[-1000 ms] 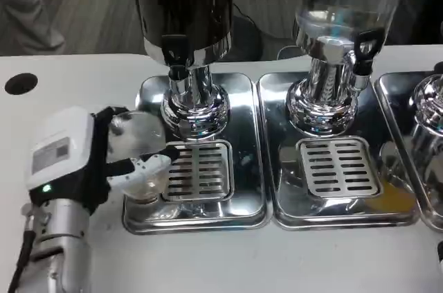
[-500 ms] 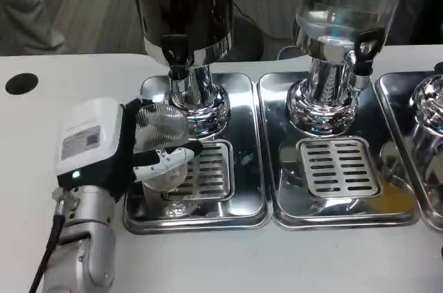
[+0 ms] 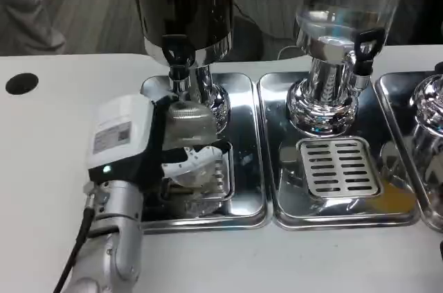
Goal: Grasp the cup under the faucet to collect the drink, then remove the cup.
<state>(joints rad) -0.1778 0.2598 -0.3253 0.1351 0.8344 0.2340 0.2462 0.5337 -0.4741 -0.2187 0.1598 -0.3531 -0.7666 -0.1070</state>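
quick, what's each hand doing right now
Left hand: holding the clear cup under the dark dispenser's faucet.
Right hand: not in the picture, so its state cannot be told.

The left hand (image 3: 149, 144) is raised off the table, its white back turned to the left and its fingers (image 3: 201, 156) curled rightward in a grip around the cup (image 3: 188, 127). The silver left forearm (image 3: 111, 237) rises to it from the lower edge, tilted slightly rightward.
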